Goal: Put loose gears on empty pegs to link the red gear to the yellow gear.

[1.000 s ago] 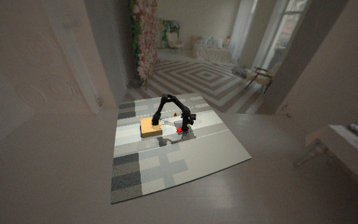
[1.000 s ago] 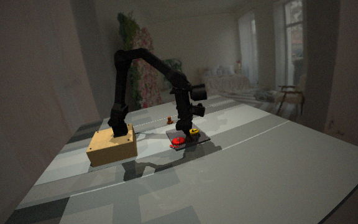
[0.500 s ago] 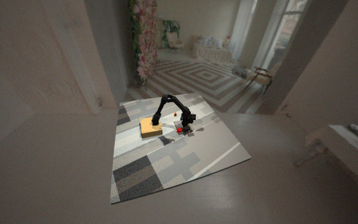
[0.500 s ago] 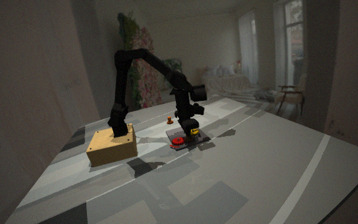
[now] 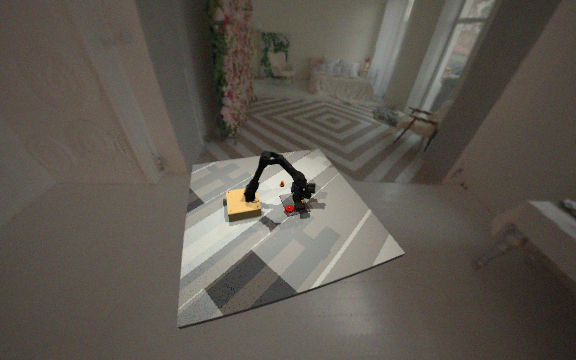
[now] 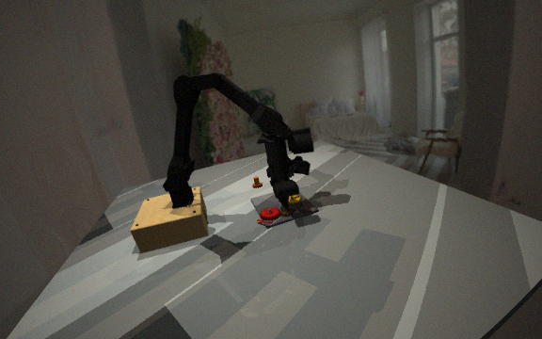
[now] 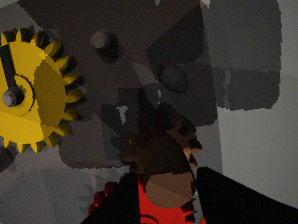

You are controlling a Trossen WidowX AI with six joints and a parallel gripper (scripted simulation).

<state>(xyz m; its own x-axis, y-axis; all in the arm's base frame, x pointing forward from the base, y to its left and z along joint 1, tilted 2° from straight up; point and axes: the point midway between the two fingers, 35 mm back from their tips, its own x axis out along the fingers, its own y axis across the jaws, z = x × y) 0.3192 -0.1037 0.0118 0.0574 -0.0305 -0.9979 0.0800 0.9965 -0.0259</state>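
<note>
The red gear (image 5: 289,209) (image 6: 270,214) (image 7: 160,212) sits at the near edge of the grey board (image 6: 259,202) (image 7: 65,20). The yellow gear (image 6: 294,200) (image 7: 52,95) with its black stripe sits on another peg. A brown-orange gear (image 6: 285,213) (image 7: 132,150) with a tall round knob stands on the board beside the red gear; its peg and whether it is flat are hidden. My gripper (image 6: 287,207) (image 7: 166,179) is slightly open around the knob, with narrow gaps beside it. Two bare pegs (image 7: 100,40) (image 7: 174,79) show. A loose orange gear (image 5: 282,184) (image 6: 257,183) stands behind the board.
The wooden base block (image 5: 243,205) (image 6: 169,218) carries the arm, left of the board. The red arrow (image 6: 264,221) lies beside the red gear. The arm and its shadows cover part of the board in the top and exterior views.
</note>
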